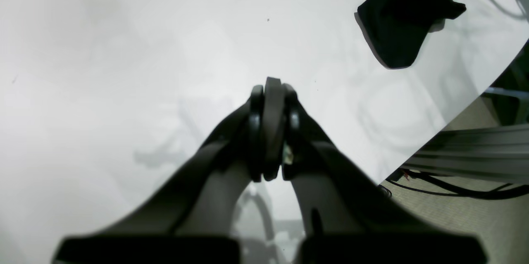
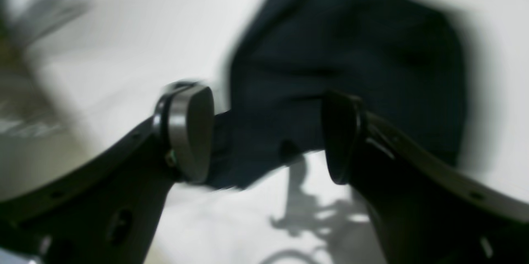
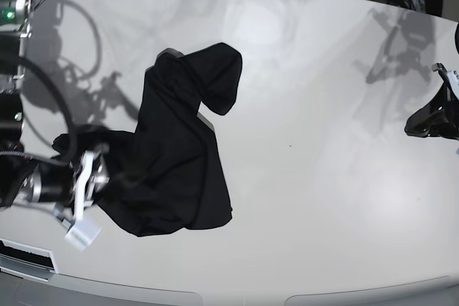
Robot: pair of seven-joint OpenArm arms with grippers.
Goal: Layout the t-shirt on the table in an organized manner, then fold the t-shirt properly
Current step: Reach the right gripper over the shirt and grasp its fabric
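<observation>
The t-shirt (image 3: pixel 179 155) lies crumpled on the table (image 3: pixel 323 105), bunched toward the side where the right arm works, one sleeve-like lobe thrown up toward the far edge and the body heaped in folds near the front edge; nothing about it is laid flat yet; the right gripper (image 2: pixel 268 136) stands with its jaws wide apart, dark cloth lying between and beyond the pads but not pinched, and the view is smeared with motion so the exact contact cannot be told; the left gripper (image 1: pixel 270 132) is closed tight on nothing, hovering over bare tabletop well apart from the shirt; the likely trouble, as I judge it, is that the open right jaws close on several layers at once and drag the heap instead of spreading it, or push the cloth toward the near edge where it could slide off; the left arm, parked so far away, cannot pin the fabric against that pull
</observation>
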